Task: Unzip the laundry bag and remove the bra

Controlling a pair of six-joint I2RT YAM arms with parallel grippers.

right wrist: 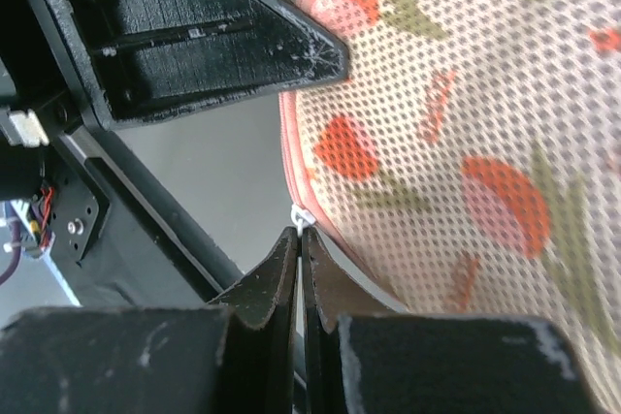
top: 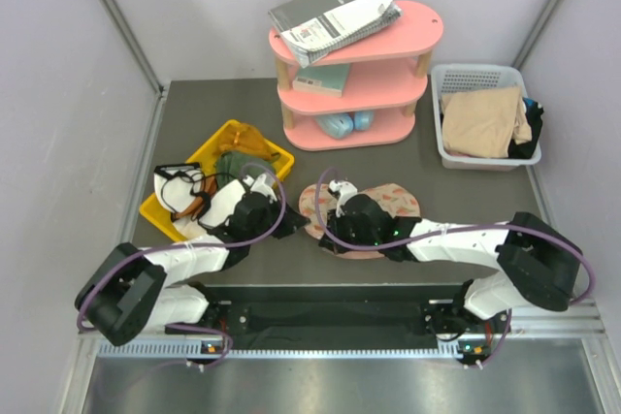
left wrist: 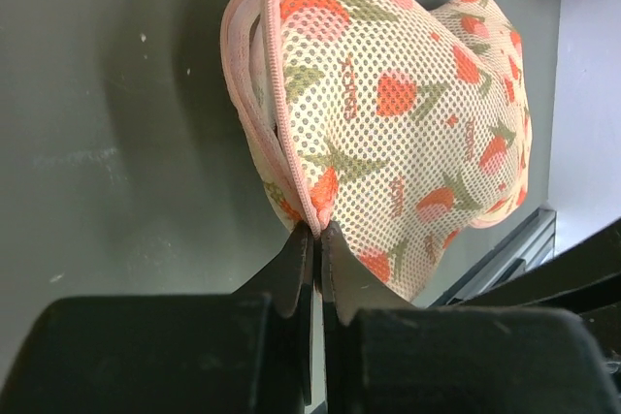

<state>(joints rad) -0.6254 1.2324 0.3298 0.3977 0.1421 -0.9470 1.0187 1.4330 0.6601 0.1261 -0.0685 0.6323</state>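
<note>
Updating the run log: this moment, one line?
left gripper shut on laundry bag trim | right gripper shut on zipper pull | bra unseen

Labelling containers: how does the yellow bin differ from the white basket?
The yellow bin sits askew at the left, holding mixed clutter; the white basket sits square at the far right, holding beige cloth. The bin's walls are solid, the basket's latticed. Both are open-topped.

We see the laundry bag [top: 393,201], an oval cream mesh pouch printed with red fruit and green leaves, edged in pink, resting on the dark worktop [top: 466,201]. Its small white zip pull [right wrist: 303,214] sits on the pink edge.
</note>
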